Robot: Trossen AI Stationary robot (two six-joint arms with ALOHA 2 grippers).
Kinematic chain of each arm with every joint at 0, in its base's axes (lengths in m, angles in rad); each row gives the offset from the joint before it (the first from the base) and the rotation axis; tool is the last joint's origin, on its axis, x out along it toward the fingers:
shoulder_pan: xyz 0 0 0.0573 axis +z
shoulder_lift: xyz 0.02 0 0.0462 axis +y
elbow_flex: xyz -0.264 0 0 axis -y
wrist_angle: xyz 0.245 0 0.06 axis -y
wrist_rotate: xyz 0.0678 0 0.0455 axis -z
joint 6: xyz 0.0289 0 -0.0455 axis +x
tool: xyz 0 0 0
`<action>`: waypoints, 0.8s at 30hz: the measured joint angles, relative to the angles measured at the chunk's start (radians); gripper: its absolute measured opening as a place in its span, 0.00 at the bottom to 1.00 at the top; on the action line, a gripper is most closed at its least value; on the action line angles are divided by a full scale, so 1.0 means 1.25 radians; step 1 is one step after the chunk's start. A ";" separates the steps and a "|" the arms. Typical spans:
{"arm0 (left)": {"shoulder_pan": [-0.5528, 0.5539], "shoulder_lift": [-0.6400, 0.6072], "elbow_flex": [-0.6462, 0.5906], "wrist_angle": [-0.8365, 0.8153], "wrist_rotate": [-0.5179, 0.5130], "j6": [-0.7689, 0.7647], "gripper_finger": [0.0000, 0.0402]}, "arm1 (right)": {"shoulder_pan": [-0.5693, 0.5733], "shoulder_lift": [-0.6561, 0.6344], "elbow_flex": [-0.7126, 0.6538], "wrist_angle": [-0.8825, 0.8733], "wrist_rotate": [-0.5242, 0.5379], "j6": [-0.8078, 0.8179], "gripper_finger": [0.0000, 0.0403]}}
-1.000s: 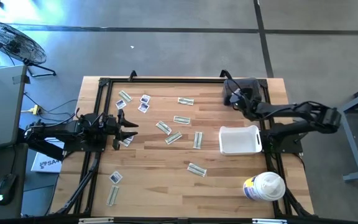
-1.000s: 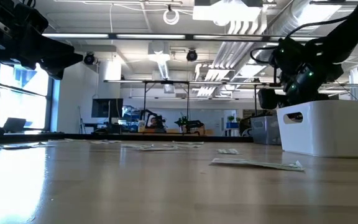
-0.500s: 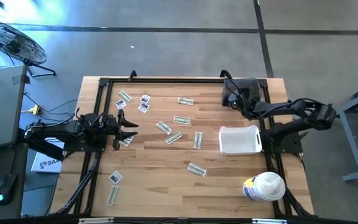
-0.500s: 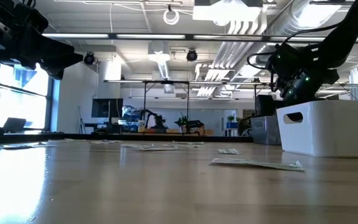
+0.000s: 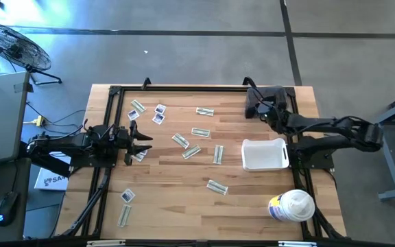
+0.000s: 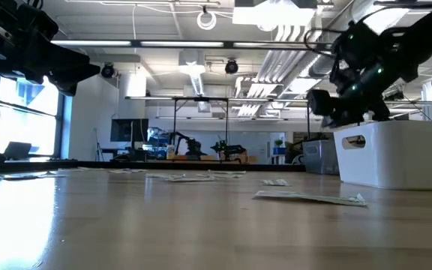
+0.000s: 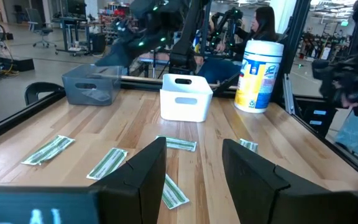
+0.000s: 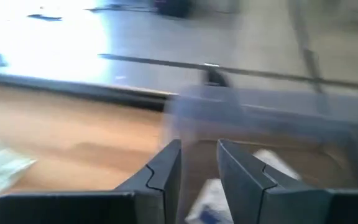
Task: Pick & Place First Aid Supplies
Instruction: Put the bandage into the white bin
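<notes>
Reading the counter (image 5: 184, 206) from above as a clock dial with its far edge at twelve, the left tool (image 5: 142, 143) hangs at nine o'clock with its fingers partly open and nothing between them, a packet (image 5: 139, 156) lying just beside it. From there the first aid supplies (image 5: 191, 151) spread across the middle: strips and small square sachets (image 5: 159, 110) toward eleven, a loose cluster of strips near the centre, one strip (image 5: 217, 186) toward six, and a sachet and a strip near seven. At three o'clock stands a white bin (image 5: 245, 155), and a large round tub (image 5: 291, 205) sits at five. The right tool (image 5: 254, 108) is at one o'clock, over the dark grey bin (image 5: 274, 96); its wrist view shows the fingers a narrow way apart and empty, with what looks like a white, blue-printed sachet (image 8: 207, 208) lying below them, though whether it rests on the bin's floor cannot be told through the blur. The step in hand looks like a release into that bin. To finish it cleanly, the right tool should part its fingers fully so nothing clings, then rise straight up above the bin's wall before swinging off, so as not to catch the rim. The strip (image 5: 205, 111) at twelve is the nearest next pick on that side, while the left tool is well placed for the packet beside it.
</notes>
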 joint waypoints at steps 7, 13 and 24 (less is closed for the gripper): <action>0.000 0.000 0.000 0.000 0.000 0.000 0.39 | 0.180 -0.109 0.000 0.045 -0.153 -0.100 0.24; 0.000 0.000 0.000 0.000 0.000 0.000 0.39 | 0.356 -0.101 0.000 0.170 -0.230 -0.141 0.24; 0.000 0.000 0.000 0.000 0.000 0.000 0.39 | 0.564 0.136 0.203 0.053 -0.256 -0.182 0.25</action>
